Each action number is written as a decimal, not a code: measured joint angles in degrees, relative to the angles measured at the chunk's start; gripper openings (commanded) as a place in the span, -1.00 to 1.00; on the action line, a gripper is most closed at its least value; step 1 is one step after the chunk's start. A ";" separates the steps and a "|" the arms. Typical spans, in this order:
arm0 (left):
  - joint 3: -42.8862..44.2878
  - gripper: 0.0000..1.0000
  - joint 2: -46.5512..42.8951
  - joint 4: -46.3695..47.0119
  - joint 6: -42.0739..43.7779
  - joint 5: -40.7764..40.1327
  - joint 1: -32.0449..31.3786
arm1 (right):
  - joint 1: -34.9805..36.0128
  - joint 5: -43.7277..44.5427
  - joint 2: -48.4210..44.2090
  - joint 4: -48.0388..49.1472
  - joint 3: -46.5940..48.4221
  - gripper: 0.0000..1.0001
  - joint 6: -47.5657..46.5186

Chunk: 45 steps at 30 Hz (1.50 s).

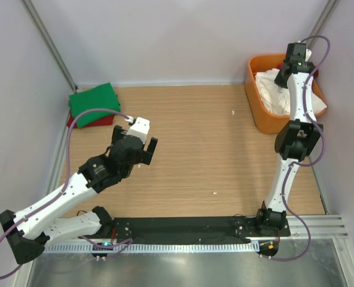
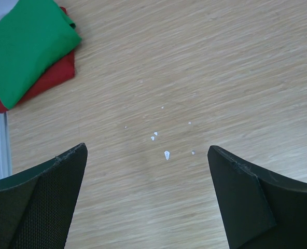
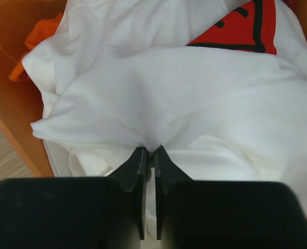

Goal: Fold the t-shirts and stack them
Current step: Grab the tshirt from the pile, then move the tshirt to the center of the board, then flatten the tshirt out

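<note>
Left claw spread over the table, right claw pinching cloth in the tub.

Nearest the bases, the left gripper (image 2: 148, 150) hangs wide open above the table (image 1: 201, 149), holding nothing. Beyond it, in the far left corner, a folded green t-shirt (image 2: 29, 46) lies on a folded red t-shirt (image 2: 55, 78). At the far right, the right gripper (image 3: 149, 151) is down in the orange tub (image 1: 258, 113), jaws nearly together on a fold of white t-shirt (image 3: 169, 88). The red print (image 3: 241, 26) behind may belong to that same shirt.

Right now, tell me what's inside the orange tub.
Crumpled white t-shirt with a red print fills the orange tub; the right gripper pinches a fold. Anything beneath the cloth is hidden.
</note>
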 measured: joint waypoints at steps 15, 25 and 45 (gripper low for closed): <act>0.00 1.00 0.33 -0.42 0.00 -2.12 0.00 | 7.72 -4.70 -16.83 3.85 0.98 -0.98 0.13; 1.84 0.99 3.58 -3.82 -2.23 -11.21 0.37 | 10.01 -5.97 -44.33 12.41 -3.28 0.99 4.28; 7.72 0.93 12.52 -4.02 -12.90 2.29 1.20 | 21.07 -13.42 -63.84 13.51 -73.13 0.99 12.85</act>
